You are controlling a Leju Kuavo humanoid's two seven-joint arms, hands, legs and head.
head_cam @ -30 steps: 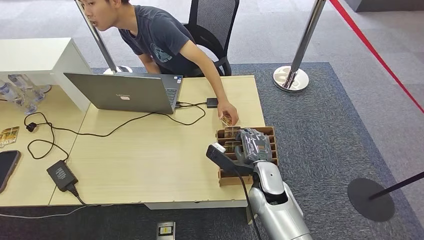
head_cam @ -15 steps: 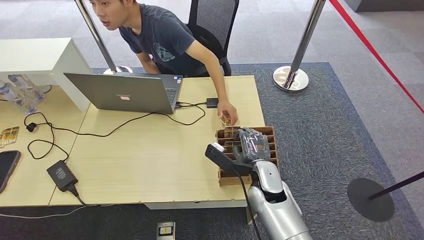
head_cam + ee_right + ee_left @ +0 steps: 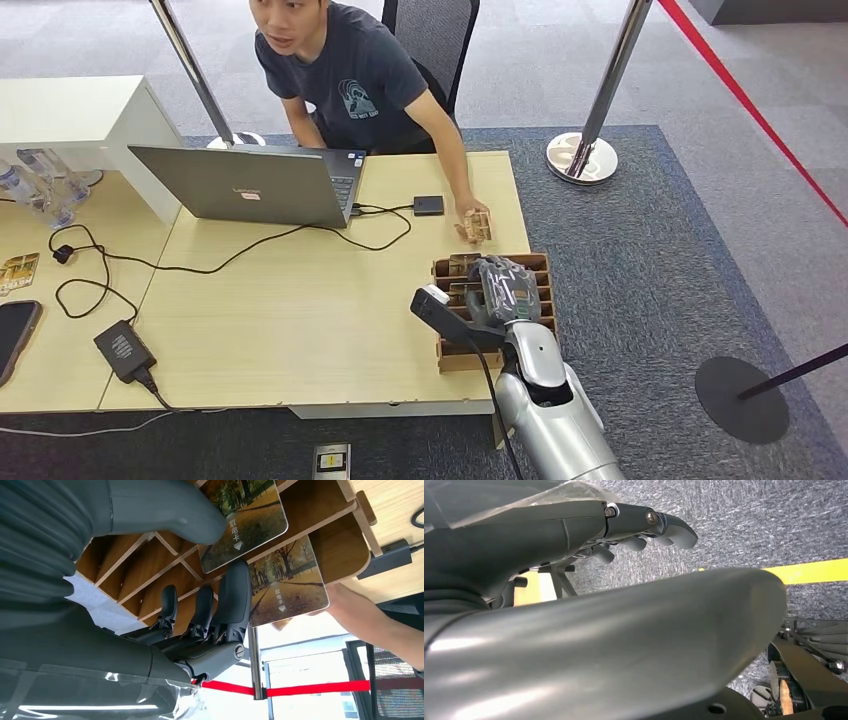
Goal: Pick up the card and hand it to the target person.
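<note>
My right hand (image 3: 507, 288) hangs over the wooden card rack (image 3: 458, 358) at the table's right front corner. In the right wrist view its thumb (image 3: 165, 510) lies across the face of an autumn-tree card (image 3: 250, 515) standing in the rack (image 3: 340, 545). A finger (image 3: 235, 600) meets that card's edge, but the card is not yet pinched. A second matching card (image 3: 290, 587) stands one slot further. The seated person (image 3: 365, 85) rests a hand (image 3: 468, 215) on the table just beyond the rack, holding another card (image 3: 482, 226). My left hand (image 3: 644, 530) hangs over the carpet, holding nothing.
A laptop (image 3: 250, 185), trailing cables, a power adapter (image 3: 124, 350) and a small black box (image 3: 427, 205) lie on the table. A phone (image 3: 12, 335) and bottles (image 3: 35, 180) are at the far left. A stanchion base (image 3: 581, 157) and a red belt stand to the right.
The person has sat upright and drawn the hand with its card back from the rack's far end. My right hand has stayed over the rack.
</note>
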